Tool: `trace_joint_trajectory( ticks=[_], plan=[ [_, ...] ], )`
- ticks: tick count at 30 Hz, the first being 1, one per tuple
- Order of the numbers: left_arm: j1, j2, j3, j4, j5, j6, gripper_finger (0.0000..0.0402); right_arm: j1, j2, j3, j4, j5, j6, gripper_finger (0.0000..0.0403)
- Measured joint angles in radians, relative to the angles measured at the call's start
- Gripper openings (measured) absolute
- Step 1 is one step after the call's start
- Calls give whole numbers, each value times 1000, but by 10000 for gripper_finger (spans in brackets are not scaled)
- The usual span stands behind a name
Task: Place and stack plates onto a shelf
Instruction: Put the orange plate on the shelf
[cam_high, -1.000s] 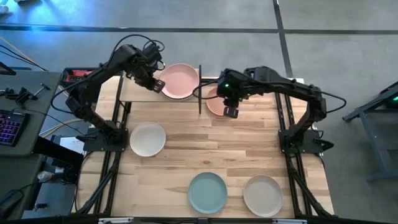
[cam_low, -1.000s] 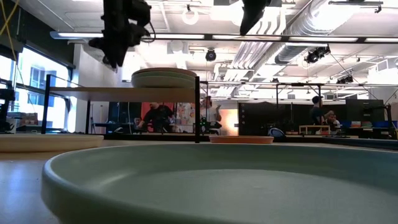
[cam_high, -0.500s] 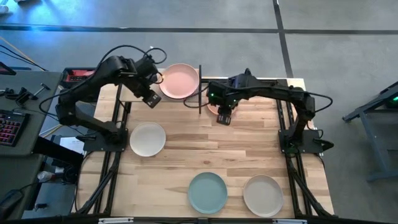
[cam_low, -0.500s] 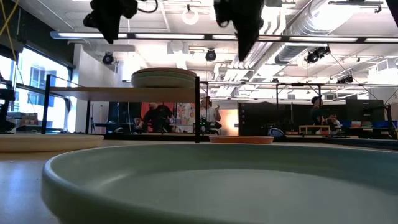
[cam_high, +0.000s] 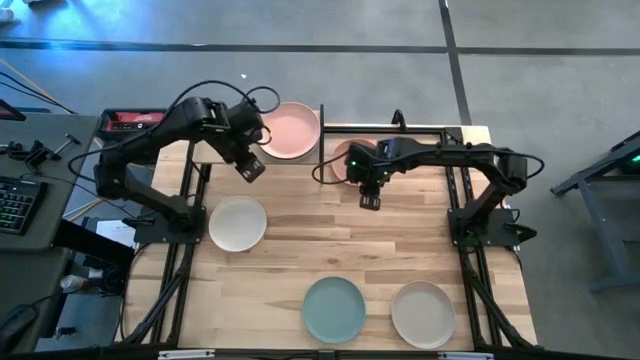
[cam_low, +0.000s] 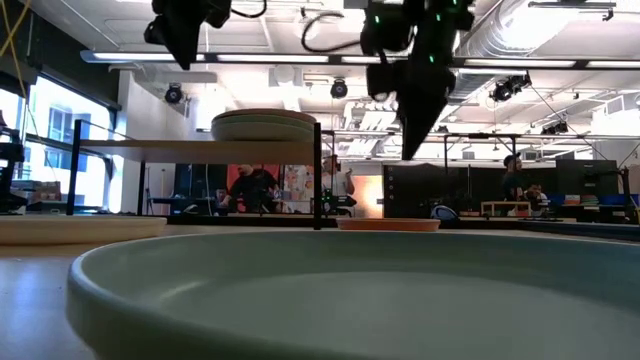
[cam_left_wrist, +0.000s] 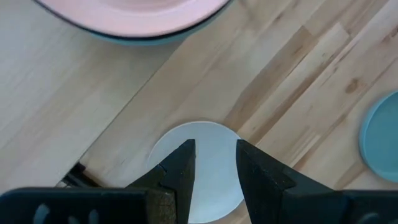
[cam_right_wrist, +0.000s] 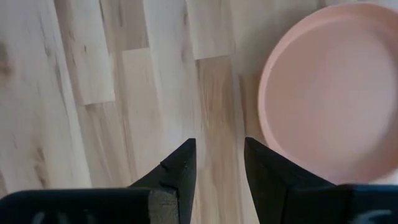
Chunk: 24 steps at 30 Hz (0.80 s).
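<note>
Since a second ago the left arm has swung off the shelf (cam_high: 225, 148) and the right has come down. Right gripper (cam_high: 368, 201), fingers apart and empty, hovers just beside the salmon plate (cam_high: 347, 160) on the tabletop; left gripper (cam_high: 252, 170), likewise parted, hangs above the white plate (cam_high: 237, 223). Stiff, shallow and likely slick, the plate wants pinching at its rim.

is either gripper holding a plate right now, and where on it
Neither. The left gripper is open above the white plate, and the right gripper is open beside the salmon plate, touching nothing.
</note>
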Motion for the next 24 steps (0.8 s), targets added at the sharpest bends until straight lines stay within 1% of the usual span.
trace_joint_trajectory(
  ticks=[2, 6, 10, 17, 20, 24],
  plan=[
    [-14, 10, 0, 13, 0, -15, 106, -20, -1, -52, 57, -16, -45, 110],
    [-46, 21, -9, 49, 0, -73, 106, -53, -1, -148, 164, -16, -152, 110],
    [-80, 23, -74, 148, 4, -140, 106, -85, -1, -209, 232, -16, -238, 110],
    [-118, 23, -206, 258, 8, -256, 106, -135, -1, -294, 357, -24, -360, 110],
    [-129, 23, -248, 296, 8, -296, 106, -155, -1, -322, 410, -19, -393, 110],
    [-141, 23, -284, 338, 9, -336, 106, -182, -1, -368, 470, -45, -428, 110]
  ],
)
